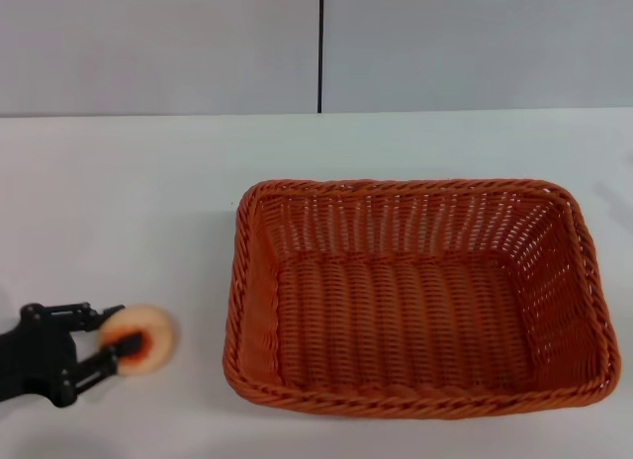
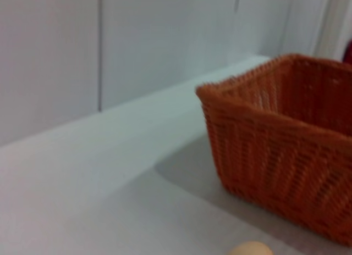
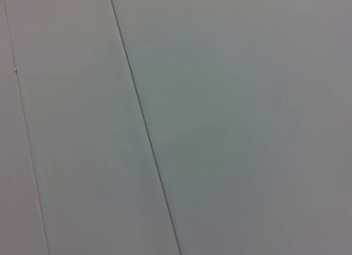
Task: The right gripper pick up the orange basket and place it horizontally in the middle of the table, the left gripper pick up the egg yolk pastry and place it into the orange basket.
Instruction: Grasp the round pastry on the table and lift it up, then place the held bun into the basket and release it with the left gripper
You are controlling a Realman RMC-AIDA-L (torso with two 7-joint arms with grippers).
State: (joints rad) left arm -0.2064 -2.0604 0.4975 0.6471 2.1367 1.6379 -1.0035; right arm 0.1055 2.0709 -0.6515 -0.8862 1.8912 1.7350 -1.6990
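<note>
The pastry (image 1: 139,338) sits on the tabletop (image 1: 119,202) left of the basket (image 1: 415,400), clamped between the left gripper's (image 1: 111,340) prongs. Risk: an insufficient lift would catch the basket rim and knock the pastry loose. Right gripper not visible.

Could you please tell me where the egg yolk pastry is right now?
In the head view, the egg yolk pastry sits between the left gripper's fingers at the table's near-left, left of the orange basket.

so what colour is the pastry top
Orange, ringed with pale cream; the pastry shows best in the head view.
</note>
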